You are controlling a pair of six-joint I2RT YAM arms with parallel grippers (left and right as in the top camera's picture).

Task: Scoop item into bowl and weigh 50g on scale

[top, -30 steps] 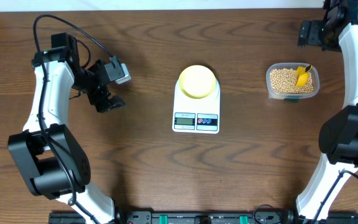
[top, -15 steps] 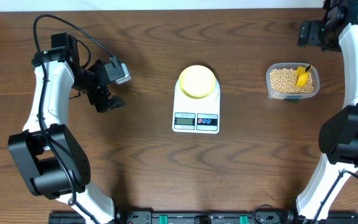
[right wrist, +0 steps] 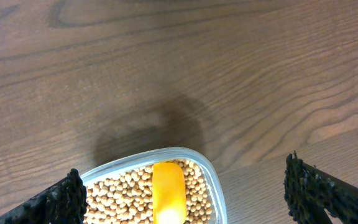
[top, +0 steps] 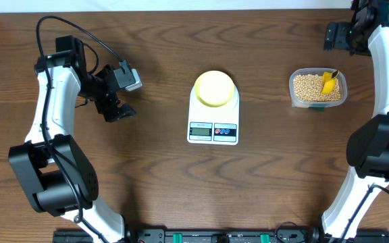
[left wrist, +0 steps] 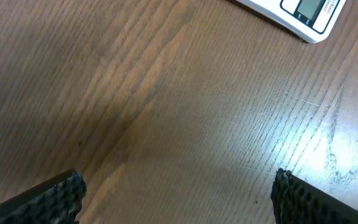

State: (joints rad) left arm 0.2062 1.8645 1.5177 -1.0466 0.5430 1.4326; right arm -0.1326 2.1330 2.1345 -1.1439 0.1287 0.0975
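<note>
Tan round beans (top: pixel 310 88) fill a clear plastic tub (top: pixel 292 93), a yellow scoop (top: pixel 328 82) lying in them, well right of the white digital scale (top: pixel 213 120) carrying the pale yellow-green bowl (top: pixel 215 88). We see left fingers (left wrist: pixel 50 199) and right fingers (right wrist: pixel 56 200) spread wide, empty.

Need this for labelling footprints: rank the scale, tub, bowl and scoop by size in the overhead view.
scale
tub
bowl, slightly smaller than the tub though raised nearer the camera
scoop
</note>
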